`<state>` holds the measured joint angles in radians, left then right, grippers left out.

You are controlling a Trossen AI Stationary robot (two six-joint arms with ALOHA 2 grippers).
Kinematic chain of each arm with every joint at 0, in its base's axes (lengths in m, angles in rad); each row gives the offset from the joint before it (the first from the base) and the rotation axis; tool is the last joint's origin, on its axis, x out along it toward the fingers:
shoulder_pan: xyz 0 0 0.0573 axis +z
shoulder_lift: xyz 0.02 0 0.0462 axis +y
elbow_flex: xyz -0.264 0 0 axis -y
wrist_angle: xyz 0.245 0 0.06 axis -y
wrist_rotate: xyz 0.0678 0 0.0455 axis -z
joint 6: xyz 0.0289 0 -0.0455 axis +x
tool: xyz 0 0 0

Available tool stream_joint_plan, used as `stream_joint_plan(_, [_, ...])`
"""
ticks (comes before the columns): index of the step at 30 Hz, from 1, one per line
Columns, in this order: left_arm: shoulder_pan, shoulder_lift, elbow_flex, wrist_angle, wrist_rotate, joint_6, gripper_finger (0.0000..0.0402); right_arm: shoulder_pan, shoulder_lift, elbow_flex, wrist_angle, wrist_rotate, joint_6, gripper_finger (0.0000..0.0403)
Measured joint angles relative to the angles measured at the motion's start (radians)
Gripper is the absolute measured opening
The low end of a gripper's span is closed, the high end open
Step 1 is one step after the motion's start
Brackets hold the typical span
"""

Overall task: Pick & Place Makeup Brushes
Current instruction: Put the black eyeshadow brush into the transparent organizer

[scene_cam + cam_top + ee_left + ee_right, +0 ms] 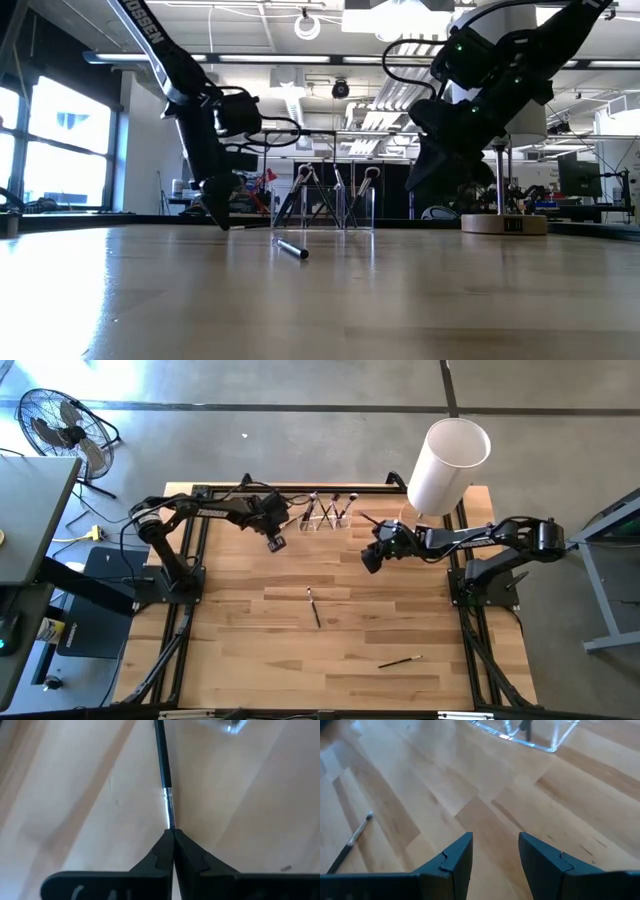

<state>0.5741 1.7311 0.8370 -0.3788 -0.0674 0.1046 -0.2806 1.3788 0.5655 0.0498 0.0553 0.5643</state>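
Observation:
My left gripper [277, 543] is low over the far part of the table, left of the small clear holder [325, 518], and is shut on a thin black makeup brush [162, 765]. Several brushes stand leaning in the holder [335, 205]. One brush [313, 605] lies flat mid-table and shows in the low view [292, 248] and the right wrist view [350, 842]. Another brush [400, 660] lies nearer the near edge. My right gripper [370, 560] hovers open above the table, right of the holder, touching nothing [495, 850]. My left gripper pinches the black brush between its two shut fingertips [165, 845], just past the silver ferrule [170, 807]. The end beyond the ferrule is hidden between the fingers. The black handle [160, 745] runs straight on from the fingertips. Whether its far end rests on the table cannot be told.
A big white cylinder [448, 465] stands on a round base at the table's far right corner, behind my right arm. A black frame rail [300, 488] runs along the far edge behind the holder. Bare wood [250, 650] spreads across the near half. A fan [60, 425] stands off the table.

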Motion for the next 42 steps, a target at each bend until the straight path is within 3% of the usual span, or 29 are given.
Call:
stream_joint_plan(7, [-0.107, -0.06, -0.006, -0.162, 0.002, -0.187, 0.0001, 0.0, 0.0, 0.0, 0.0, -0.065, -0.072, 0.0154])
stream_joint_plan(16, [-0.202, -0.227, -0.013, -0.391, 0.124, -0.405, 0.0, 0.0, 0.0, 0.0, 0.01, -0.086, -0.244, 0.0154])
stream_joint_plan(25, [-0.277, -0.302, -0.007, -0.336, 0.236, -0.582, 0.0, 0.012, 0.0, 0.0, 0.172, -0.088, -0.583, 0.0154])
stream_joint_plan(28, [-0.282, -0.301, -0.004, -0.343, 0.222, -0.589, 0.0, 0.041, 0.0, 0.007, 0.21, -0.044, -0.69, 0.0154])
stream_joint_plan(33, [-0.281, -0.301, -0.003, -0.327, 0.185, -0.584, 0.0004, 0.074, 0.0, 0.024, 0.226, 0.055, -0.699, 0.0154])
stream_joint_plan(42, [-0.295, -0.301, -0.003, -0.324, 0.14, -0.589, 0.007, 0.079, 0.0, 0.024, 0.223, 0.062, -0.627, 0.0154])
